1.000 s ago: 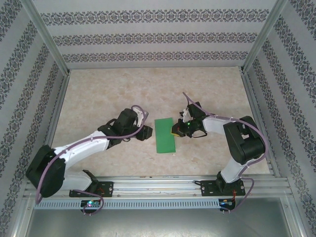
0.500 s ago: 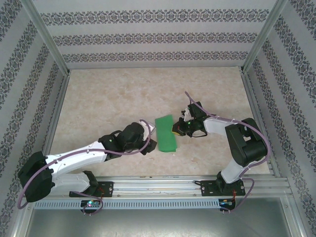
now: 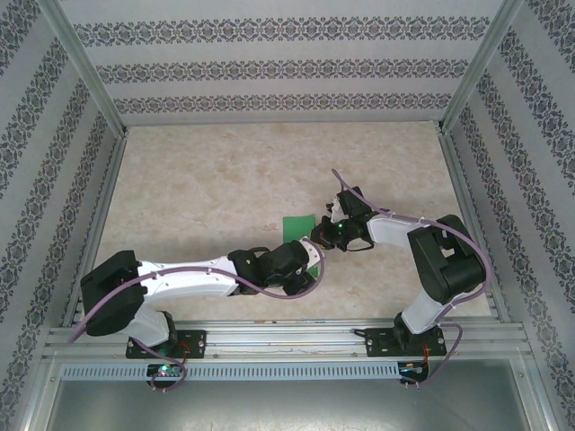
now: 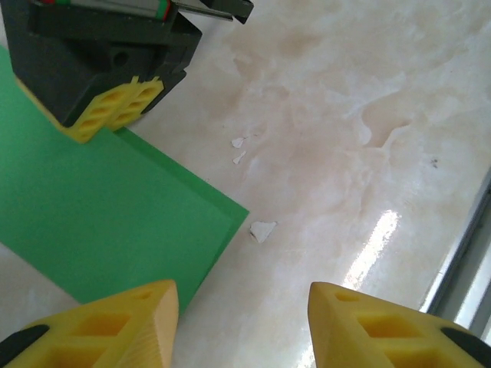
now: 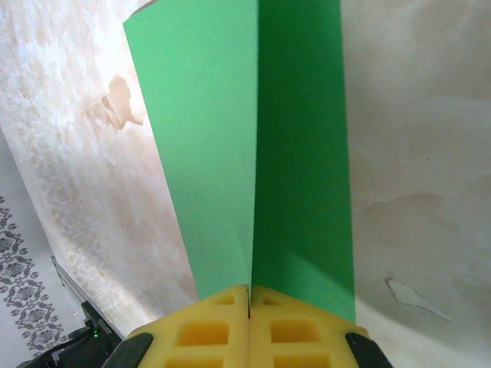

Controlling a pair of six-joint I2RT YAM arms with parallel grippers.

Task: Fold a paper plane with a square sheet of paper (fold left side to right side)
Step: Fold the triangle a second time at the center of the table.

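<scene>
Probably limp, light and slippery, the paper sheet (image 3: 295, 226) wants pinching at its 6 o'clock edge; left end effector (image 4: 242, 322) gapes apart; right end effector (image 5: 249, 295), fingers together, rests on it.

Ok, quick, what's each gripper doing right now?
Left gripper: open, holding nothing.
Right gripper: shut on the folded green paper.

I have the left arm (image 3: 193, 274) stretched low toward the right, its left gripper (image 4: 242, 326) with fingers parted around nothing, while the right arm (image 3: 440, 260) bends inward, the right gripper (image 5: 249, 307) pinched tight on the square sheet of paper (image 5: 253, 153).
</scene>
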